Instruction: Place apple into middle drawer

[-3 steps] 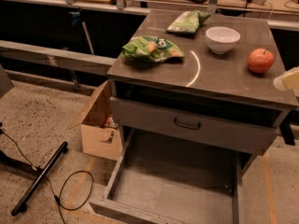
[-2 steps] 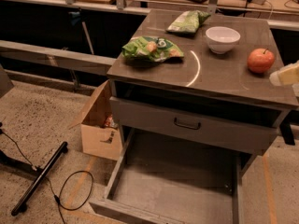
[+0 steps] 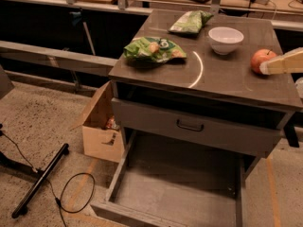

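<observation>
The apple (image 3: 259,57), red-orange with a short stem, sits on the cabinet top (image 3: 213,79) near its right edge, right of the white bowl. My gripper (image 3: 269,68) comes in from the right edge of the camera view as a pale wedge. Its tip is well above the table, overlapping the apple's lower right side only in the view. The middle drawer (image 3: 180,188) is pulled out low at the front of the cabinet. It is a wide grey tray with a bare floor, well below and left of the apple.
A white bowl (image 3: 226,39) and two green snack bags (image 3: 154,49) (image 3: 191,21) lie on the cabinet top. A shut drawer front with a black handle (image 3: 190,126) sits above the tray. A cardboard box (image 3: 100,129) and a black stand with cable (image 3: 40,183) are on the floor at left.
My gripper has moved up and left along the right edge and now overlaps the apple's side in the view. The apple and drawer have not moved.
</observation>
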Robot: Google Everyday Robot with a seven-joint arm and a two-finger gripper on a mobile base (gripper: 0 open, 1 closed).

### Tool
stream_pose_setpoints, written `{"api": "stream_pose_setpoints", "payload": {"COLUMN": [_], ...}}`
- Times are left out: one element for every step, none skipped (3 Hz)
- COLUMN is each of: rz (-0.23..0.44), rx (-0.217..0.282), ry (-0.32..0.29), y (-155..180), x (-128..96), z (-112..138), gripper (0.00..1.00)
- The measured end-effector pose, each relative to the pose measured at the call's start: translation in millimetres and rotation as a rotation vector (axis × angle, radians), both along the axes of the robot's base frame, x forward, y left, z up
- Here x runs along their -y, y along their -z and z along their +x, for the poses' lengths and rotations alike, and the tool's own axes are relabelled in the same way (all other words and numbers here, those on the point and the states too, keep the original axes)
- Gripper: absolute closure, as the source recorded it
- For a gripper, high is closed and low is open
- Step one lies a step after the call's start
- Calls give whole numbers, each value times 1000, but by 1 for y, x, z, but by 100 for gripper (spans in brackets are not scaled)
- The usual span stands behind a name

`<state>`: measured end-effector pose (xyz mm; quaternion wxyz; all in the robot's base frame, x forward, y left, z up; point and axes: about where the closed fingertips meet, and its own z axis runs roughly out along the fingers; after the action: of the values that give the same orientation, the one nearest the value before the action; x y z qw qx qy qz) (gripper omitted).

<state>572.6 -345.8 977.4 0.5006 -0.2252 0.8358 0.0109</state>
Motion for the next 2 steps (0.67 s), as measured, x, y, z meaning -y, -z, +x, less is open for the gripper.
{"api": "stream_pose_setpoints", "payload": {"rz": [9,27], "rx": [13,21], "ry": [66,149], "y": [15,29], "x": [18,41], "z": [32,60], "gripper": [0,0]}}
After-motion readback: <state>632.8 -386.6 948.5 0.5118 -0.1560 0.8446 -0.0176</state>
